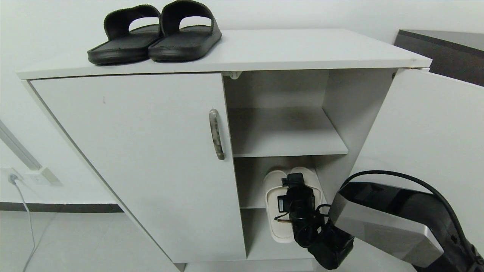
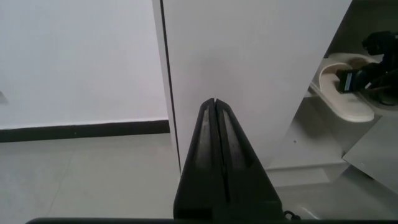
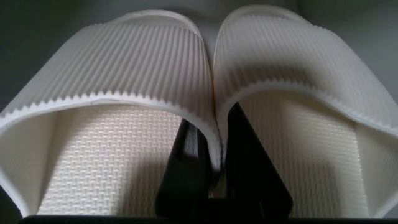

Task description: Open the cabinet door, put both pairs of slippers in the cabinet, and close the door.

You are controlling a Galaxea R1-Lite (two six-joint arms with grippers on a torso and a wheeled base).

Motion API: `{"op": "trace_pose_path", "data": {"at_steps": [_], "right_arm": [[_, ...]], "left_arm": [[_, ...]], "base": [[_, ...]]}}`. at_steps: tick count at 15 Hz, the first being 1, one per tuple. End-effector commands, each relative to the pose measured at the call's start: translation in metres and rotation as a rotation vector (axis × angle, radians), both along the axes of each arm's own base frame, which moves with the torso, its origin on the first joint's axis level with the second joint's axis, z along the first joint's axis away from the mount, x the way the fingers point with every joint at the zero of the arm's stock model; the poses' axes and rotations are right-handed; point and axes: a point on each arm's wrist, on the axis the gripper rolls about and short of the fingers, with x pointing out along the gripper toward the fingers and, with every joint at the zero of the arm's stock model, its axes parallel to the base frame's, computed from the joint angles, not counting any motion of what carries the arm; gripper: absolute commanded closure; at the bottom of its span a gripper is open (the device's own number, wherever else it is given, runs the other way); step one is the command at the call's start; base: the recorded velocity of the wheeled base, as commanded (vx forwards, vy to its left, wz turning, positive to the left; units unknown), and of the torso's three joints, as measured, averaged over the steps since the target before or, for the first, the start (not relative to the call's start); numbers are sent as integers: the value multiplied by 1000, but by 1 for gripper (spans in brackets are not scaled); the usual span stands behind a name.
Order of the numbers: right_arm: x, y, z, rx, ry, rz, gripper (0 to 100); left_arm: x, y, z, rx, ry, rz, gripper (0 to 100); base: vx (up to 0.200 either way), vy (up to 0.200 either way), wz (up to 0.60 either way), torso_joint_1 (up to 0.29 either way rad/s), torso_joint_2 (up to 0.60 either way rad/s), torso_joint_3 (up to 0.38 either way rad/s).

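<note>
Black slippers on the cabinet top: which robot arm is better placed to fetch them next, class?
Left, probably. The black slippers sit toward the left of the cabinet top; the left hand is empty, while the right hand grips the white slippers inside.

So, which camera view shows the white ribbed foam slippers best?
The right wrist view: the white ribbed foam slippers are close up, the right gripper shut on their inner strap edges. The head view shows them held at a low shelf of the white cabinet, partly behind that gripper. The left wrist view shows them far off.
</note>
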Motion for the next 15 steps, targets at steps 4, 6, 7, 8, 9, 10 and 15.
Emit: {"op": "trace_pose_path", "data": {"at_steps": [4,6,7,8,9,10,15], "right_arm": [[33,9,29,31,-33,-16,100],[44,14,25,38,-41,-22,100],[48,15,22,38,-41,-26,100],[55,17,18,42,-46,-32,100],[62,18,16,48,-55,-38,100],[67,18,15,51,-60,-45,100],[77,15,5,49,-49,-27,100]], "left_arm": [[0,0,0,0,1,-1,100],[0,0,0,1,2,2,100],[0,0,0,1,1,2,100],[0,0,0,1,1,2,100],[0,0,0,1,1,1,100],[0,0,0,1,2,1,100],[0,0,0,3,1,2,100]], "base": [[0,0,0,0,0,0],[0,0,0,0,0,0],[0,0,0,0,0,0],[0,0,0,0,0,0],[0,0,0,0,0,0],[0,0,0,0,0,0],[0,0,0,0,0,0]]}}
